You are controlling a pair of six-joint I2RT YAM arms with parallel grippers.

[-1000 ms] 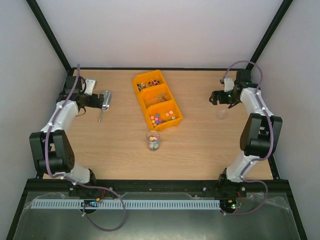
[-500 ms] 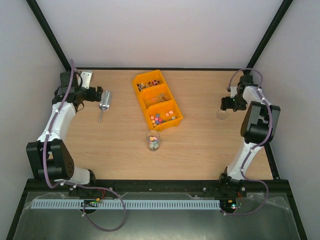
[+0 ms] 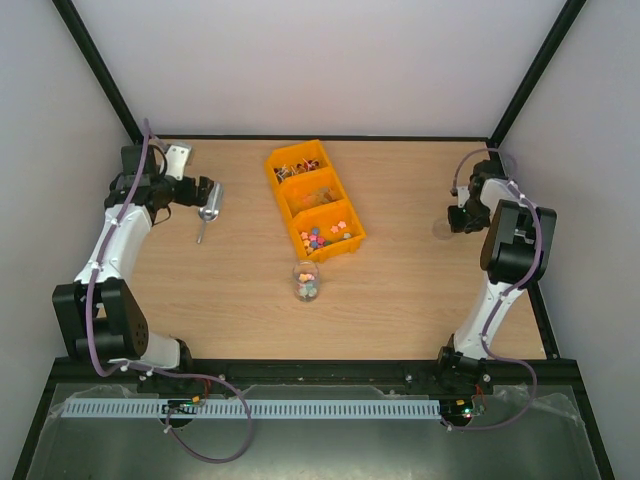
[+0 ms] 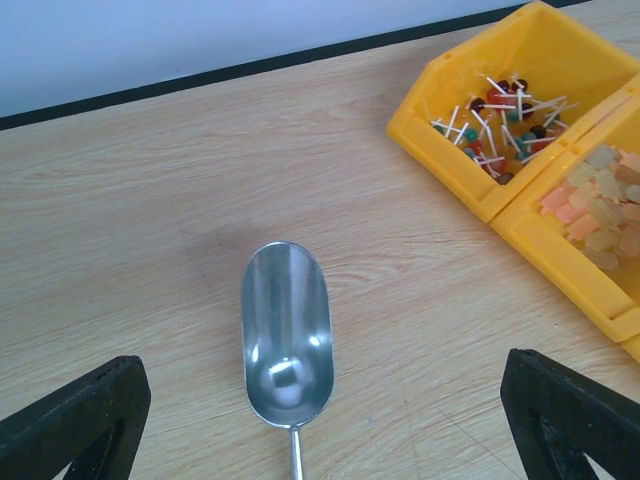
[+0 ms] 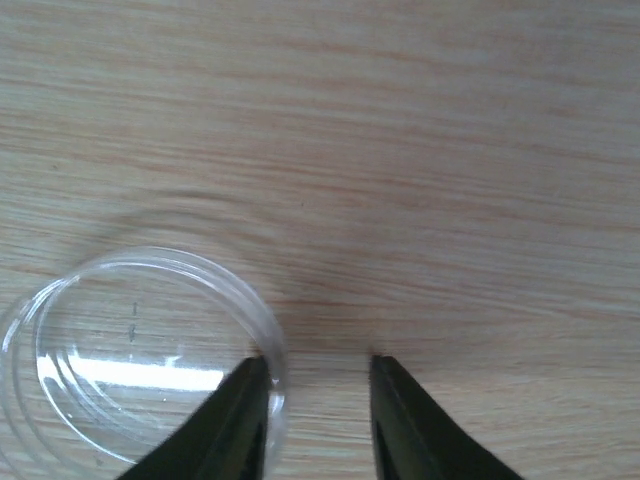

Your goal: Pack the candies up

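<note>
Two pincers, neither gripping yet. Spread wide, the left gripper (image 3: 203, 190) hovers with the scoop (image 4: 287, 335) between its fingers; the candies (image 3: 325, 236) sit in the yellow bin (image 4: 445, 172) off to its right. Half closed, the right gripper (image 5: 312, 400) has the clear lid (image 5: 130, 350) at one finger. Probably fetching tools: next, lower onto the scoop's thin handle.

Polished, mirror-bright metal scoop (image 4: 287, 345) on a matt wood-grain desk (image 4: 130, 200). Right of the scoop, a glossy yellow plastic bin (image 4: 442, 167) with frosted, matt candies (image 4: 603, 205). Clear plastic lid (image 5: 130, 370).

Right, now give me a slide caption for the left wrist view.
Open left gripper framing a metal scoop, with a yellow tray of candies at right.
</note>
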